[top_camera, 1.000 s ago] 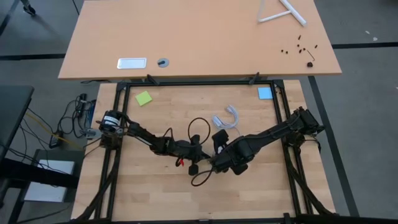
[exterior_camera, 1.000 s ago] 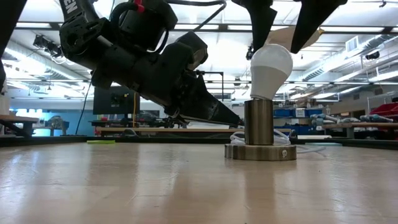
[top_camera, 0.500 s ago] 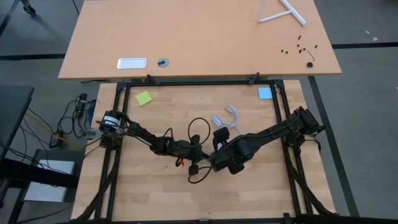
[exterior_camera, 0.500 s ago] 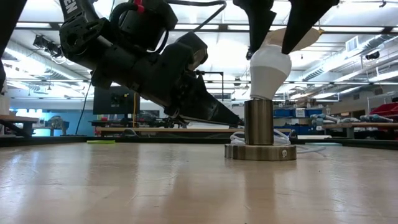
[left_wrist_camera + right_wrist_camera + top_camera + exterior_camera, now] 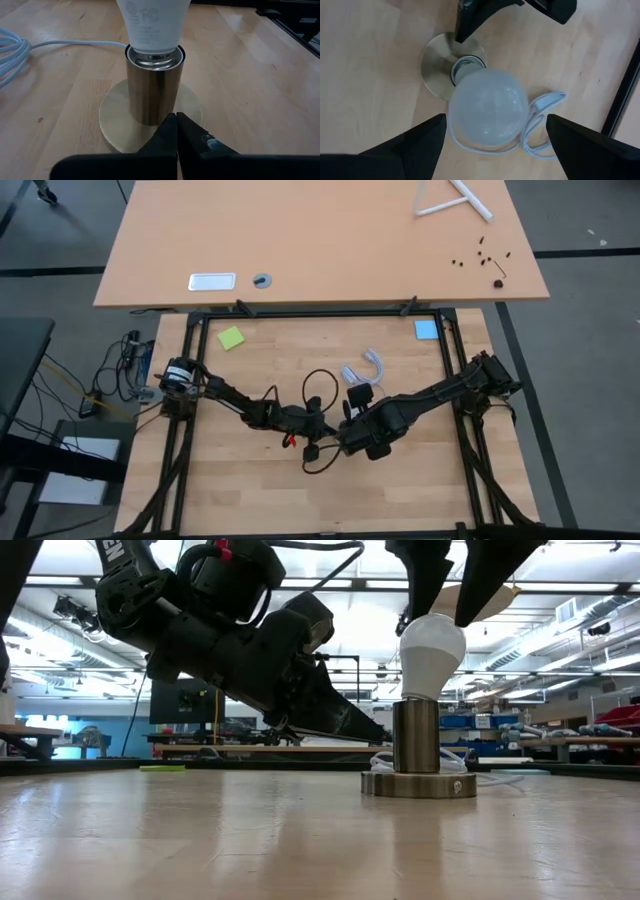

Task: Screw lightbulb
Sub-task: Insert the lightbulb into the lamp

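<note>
We see the lightbulb (image 5: pixel 432 652) standing upright with its screw end down in the socket (image 5: pixel 417 748), a brass-coloured cylinder on a round flat base that rests on the wooden bench (image 5: pixel 200 840). The bulb is white and frosted, pear-shaped, its round dome on top; grey print circles its neck (image 5: pixel 152 20), but we cannot read it, beyond what look like the letters FC. Straight above the bulb hangs the right pincer (image 5: pixel 487 131), its two dark fingers (image 5: pixel 430 575) spread wide to either side of the dome and, in the wrist view, clear of the glass. The left pincer (image 5: pixel 176 131) hovers low over the bench with its fingertips pressed together, their point just in front of the socket. A white cord (image 5: pixel 542 120) runs from the socket and loops on the bench just beside it. Farther off on the bench lie a green note (image 5: pixel 231 338) and a blue note (image 5: pixel 426 330).
</note>
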Robot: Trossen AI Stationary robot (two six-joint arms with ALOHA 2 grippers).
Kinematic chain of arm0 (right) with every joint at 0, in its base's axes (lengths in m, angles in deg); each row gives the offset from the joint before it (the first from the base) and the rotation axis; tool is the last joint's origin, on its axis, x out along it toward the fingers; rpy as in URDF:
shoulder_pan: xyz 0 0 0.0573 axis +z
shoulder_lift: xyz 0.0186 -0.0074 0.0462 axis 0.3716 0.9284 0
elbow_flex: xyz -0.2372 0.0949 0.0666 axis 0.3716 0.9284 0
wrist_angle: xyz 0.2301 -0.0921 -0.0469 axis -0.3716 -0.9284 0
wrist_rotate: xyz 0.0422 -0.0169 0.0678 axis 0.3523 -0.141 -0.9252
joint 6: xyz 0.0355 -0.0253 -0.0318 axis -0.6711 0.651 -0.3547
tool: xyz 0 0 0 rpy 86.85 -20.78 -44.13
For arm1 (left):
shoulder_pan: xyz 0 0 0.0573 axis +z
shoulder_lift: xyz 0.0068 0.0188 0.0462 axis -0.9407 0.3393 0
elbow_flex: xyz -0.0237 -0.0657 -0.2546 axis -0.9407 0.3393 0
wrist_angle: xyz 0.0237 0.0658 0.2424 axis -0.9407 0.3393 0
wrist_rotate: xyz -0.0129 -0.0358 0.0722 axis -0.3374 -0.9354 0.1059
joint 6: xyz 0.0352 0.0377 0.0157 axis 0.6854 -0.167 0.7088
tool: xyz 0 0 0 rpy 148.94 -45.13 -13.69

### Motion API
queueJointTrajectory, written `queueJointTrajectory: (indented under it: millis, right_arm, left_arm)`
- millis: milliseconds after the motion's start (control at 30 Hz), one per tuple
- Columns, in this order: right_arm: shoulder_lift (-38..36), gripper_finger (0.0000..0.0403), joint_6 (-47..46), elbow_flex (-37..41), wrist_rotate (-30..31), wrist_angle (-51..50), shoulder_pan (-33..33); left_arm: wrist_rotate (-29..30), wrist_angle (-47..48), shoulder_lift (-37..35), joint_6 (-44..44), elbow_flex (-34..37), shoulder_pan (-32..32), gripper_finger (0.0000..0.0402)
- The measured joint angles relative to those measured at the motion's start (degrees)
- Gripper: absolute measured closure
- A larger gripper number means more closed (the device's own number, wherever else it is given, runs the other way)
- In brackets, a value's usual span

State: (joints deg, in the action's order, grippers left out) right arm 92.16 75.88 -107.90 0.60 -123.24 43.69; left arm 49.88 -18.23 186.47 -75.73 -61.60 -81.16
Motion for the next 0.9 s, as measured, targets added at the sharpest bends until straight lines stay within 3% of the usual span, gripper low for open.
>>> queueJointTrajectory:
  millis: [267, 900]
  right_arm:
    - [0.0, 0.0054, 6.69, 0.0, -6.76, 1.13, -1.93]
    - [-0.09, 0.0057, 9.84, 7.08, -7.51, 7.03, -2.76]
  left_arm:
    - [-1.15, -0.02, 0.0, -0.02, 0.0, -0.01, 0.0401]
    - [-1.37, -0.04, 0.0, -0.01, 0.0, -0.01, 0.0401]
